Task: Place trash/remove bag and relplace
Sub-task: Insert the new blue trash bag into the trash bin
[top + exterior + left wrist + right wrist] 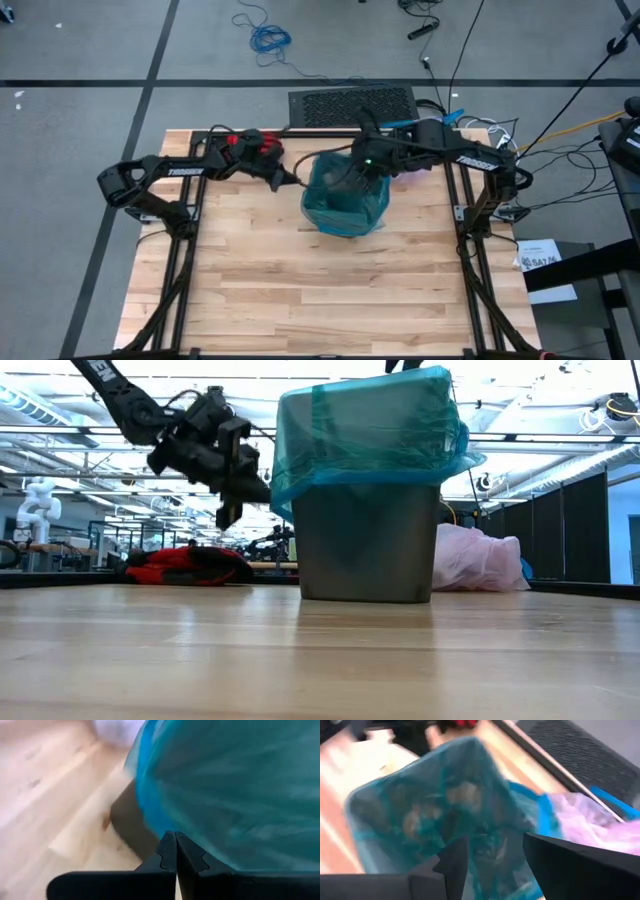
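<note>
A grey bin (365, 545) stands upright in the middle of the table, lined with a teal-green bag (372, 430) folded over its rim. Light patches show on the liner inside the bin. The pale lilac-pink bag (478, 558) lies bundled on the table behind the bin to the right, and shows again (585, 820) in the right wrist view. My left gripper (297, 183) (176, 840) is shut, level with the liner's left side. My right gripper (492, 855) hangs open above the bin's mouth (365, 172), holding nothing. My left gripper's shut fingertips (172, 845) stand right at the teal liner's outer side (210, 820), well below the bin's rim, coming nearly level from the table's left. I cannot tell whether they touch the plastic.
A red glove (185, 565) lies on the table's far left part, behind my left arm. A black grille (352, 103) sits past the far edge, with cables on the floor. The table's near half (320, 290) is bare wood.
</note>
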